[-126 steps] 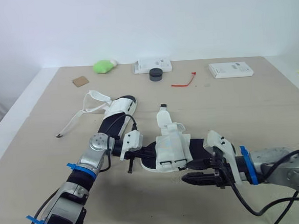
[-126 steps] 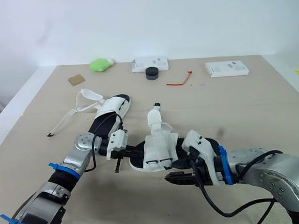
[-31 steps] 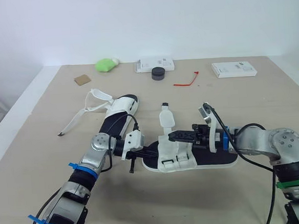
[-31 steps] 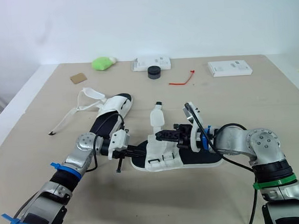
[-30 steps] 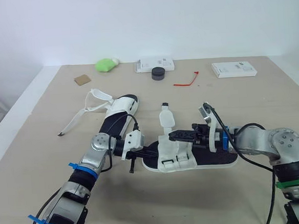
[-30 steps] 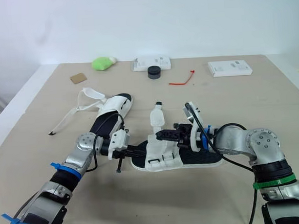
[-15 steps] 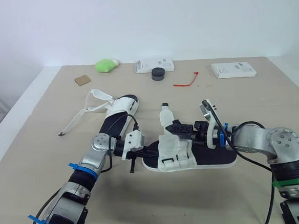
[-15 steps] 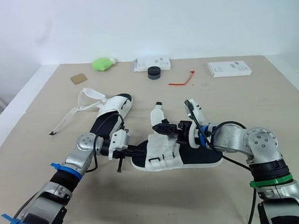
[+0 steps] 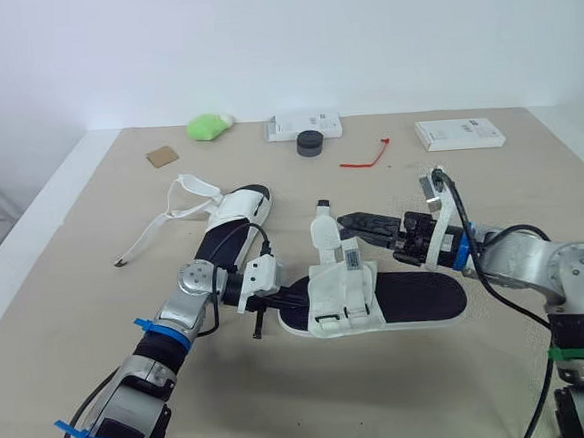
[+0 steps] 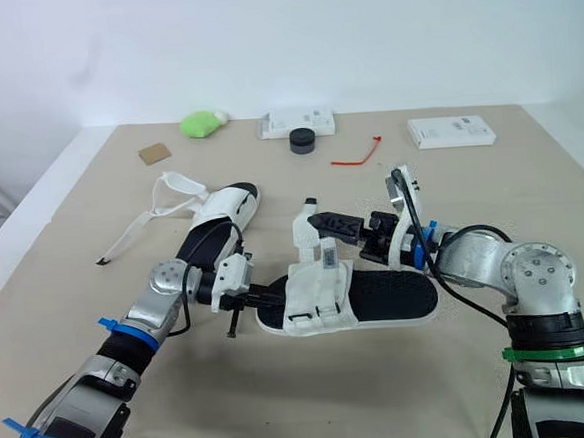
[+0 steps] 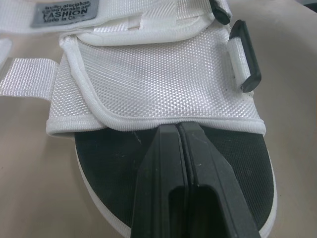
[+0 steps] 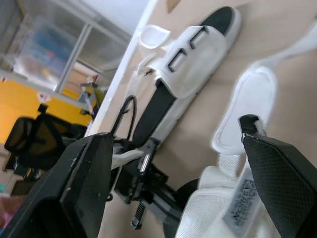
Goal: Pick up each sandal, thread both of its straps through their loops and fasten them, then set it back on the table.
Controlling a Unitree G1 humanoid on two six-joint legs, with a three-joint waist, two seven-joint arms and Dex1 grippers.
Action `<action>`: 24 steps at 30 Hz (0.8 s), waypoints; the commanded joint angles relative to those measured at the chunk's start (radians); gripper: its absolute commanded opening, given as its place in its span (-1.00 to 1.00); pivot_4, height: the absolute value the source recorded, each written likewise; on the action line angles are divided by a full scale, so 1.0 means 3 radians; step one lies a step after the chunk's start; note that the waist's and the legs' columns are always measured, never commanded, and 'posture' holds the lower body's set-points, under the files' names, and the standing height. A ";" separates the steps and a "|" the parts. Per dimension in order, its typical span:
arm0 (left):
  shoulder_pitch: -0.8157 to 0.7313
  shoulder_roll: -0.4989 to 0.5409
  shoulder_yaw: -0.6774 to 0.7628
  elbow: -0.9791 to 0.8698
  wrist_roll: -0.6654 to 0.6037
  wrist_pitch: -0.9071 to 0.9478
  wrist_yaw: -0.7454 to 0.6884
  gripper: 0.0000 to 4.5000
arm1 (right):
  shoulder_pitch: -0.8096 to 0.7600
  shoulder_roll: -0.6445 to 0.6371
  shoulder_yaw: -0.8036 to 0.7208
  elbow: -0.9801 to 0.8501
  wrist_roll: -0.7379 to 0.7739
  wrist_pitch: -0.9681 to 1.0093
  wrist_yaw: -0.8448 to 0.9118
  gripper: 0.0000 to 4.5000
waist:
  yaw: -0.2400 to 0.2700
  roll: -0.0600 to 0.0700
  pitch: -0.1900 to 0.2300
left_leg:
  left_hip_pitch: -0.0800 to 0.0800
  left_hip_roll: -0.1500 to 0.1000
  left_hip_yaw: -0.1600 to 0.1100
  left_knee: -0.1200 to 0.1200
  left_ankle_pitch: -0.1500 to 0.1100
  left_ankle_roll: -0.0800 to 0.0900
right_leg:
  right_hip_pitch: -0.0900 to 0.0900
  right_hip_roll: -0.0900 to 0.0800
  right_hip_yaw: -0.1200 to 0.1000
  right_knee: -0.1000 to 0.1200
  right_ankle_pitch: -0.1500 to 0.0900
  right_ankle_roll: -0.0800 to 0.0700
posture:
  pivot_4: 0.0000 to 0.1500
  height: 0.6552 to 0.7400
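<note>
The right hand (image 9: pixel 361 230) hangs wide open over the middle of the near sandal (image 9: pixel 418 298). Its two black fingers are far apart and hold nothing, and one fingertip is just beside the loose white strap (image 9: pixel 324 235), which stands up from the sandal. I cannot tell if it touches the strap. The left hand (image 9: pixel 290 300) is closed, the fingers tight together with nothing seen between them. They lie on the black footbed at the toe, just at the edge of the white front band (image 9: pixel 343 298), so it seems to steady the sandal on the tabletop (image 9: pixel 92 223) rather than lift it. I judge that the step in hand is the threading of this first sandal: the standing strap is not yet in its loop. The next move probably asks the right hand to close on the strap near its black end and bring it toward the black loops on the front band, while the left hand keeps the toe from sliding. The second sandal (image 9: pixel 228 226) lies behind the left arm, and its long straps (image 9: pixel 162 220) are spread loose over the tabletop, not fastened.
</note>
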 commanded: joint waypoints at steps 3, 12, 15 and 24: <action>0.0296 0.0152 -0.0360 0.0567 0.0536 0.0242 0.0021 -1.00 | -0.0644 -0.0124 0.0089 0.0521 -0.0548 0.0240 0.0218 0.98 | -0.0004 0.0011 0.0006 | 0.0000 0.0001 0.0005 0.0000 0.0000 0.0000 | -0.0005 -0.0004 0.0002 0.0000 0.0001 0.0000 | 1.00 1.00; 0.0276 0.0150 -0.0362 0.0551 0.0542 0.0232 0.0003 -1.00 | -0.2091 0.0033 0.0989 0.2241 -0.2237 0.0784 0.1552 0.98 | -0.0005 0.0029 0.0012 | -0.0001 -0.0003 0.0008 -0.0013 0.0002 0.0004 | -0.0008 0.0000 0.0004 0.0000 0.0004 -0.0009 | 1.00 1.00; 0.0328 0.0176 -0.0364 0.0488 0.0541 0.0231 0.0001 -1.00 | -0.2378 0.0178 0.1325 0.2549 -0.2760 0.0733 0.2211 0.98 | -0.0010 0.0037 0.0015 | -0.0001 -0.0006 0.0008 -0.0012 0.0007 0.0012 | -0.0009 0.0001 0.0007 0.0000 0.0008 -0.0001 | 1.00 1.00; 0.0460 0.0232 -0.0375 0.0310 0.0530 0.0268 0.0070 -1.00 | -0.2867 0.0716 0.1588 0.3457 -0.3870 0.0268 0.3314 0.98 | -0.0024 0.0040 0.0012 | 0.0000 -0.0002 -0.0003 -0.0013 0.0009 0.0013 | -0.0008 0.0016 0.0008 0.0002 0.0019 0.0014 | 1.00 1.00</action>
